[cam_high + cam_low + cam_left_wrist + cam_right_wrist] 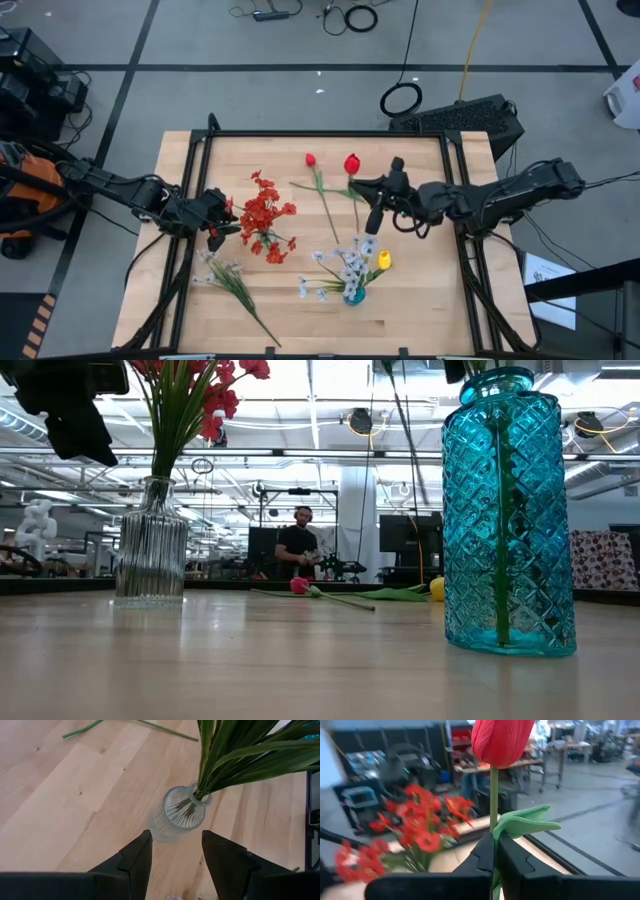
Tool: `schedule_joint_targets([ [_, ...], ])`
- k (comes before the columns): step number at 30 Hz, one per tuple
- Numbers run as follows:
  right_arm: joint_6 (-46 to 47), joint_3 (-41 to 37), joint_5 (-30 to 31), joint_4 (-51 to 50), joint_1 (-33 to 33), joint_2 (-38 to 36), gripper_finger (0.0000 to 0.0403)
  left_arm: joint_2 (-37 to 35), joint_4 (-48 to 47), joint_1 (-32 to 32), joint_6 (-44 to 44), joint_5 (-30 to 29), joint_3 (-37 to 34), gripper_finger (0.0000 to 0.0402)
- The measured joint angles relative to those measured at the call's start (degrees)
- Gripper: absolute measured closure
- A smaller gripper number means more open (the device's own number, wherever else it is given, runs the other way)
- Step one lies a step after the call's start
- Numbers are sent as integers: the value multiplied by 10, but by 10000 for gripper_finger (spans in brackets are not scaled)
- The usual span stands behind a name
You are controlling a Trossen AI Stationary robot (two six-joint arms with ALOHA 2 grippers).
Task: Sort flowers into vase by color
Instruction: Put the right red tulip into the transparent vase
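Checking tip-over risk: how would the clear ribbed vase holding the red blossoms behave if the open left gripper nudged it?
The clear vase is narrow and its red spray spreads wide overhead, so it probably tips easily. Glass on smooth wood likely slides. The left gripper hovers open above it.

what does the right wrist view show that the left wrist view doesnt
Only the right wrist view shows the red tulip, its stalk pinched between the shut fingers of the right gripper, and the red blossoms themselves beyond it.

Only the left wrist view shows the clear ribbed vase from above, the bare wooden table, and the open left gripper hovering over that vase.

Both share the red spray: one sees its blooms, the other only its green stalks entering the vase.
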Motion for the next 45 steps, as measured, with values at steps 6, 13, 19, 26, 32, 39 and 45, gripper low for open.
schedule_joint_targets([
  [6,-48,0,-86,120,0,34,399,0,0,0,0,0,0,224],
  [13,-85,0,-131,210,0,71,399,0,0,0,0,0,0,224],
  [19,-84,0,-134,214,0,87,399,0,1,0,0,3,0,224],
  [26,-76,0,-139,212,2,93,399,-1,46,0,3,97,0,224],
  [32,-69,0,-150,212,2,93,399,-1,105,0,46,117,0,224],
  [39,-69,0,-150,212,2,93,399,-6,181,0,89,120,0,224],
  [45,-69,0,-150,212,2,93,399,-27,223,0,95,132,13,224],
])
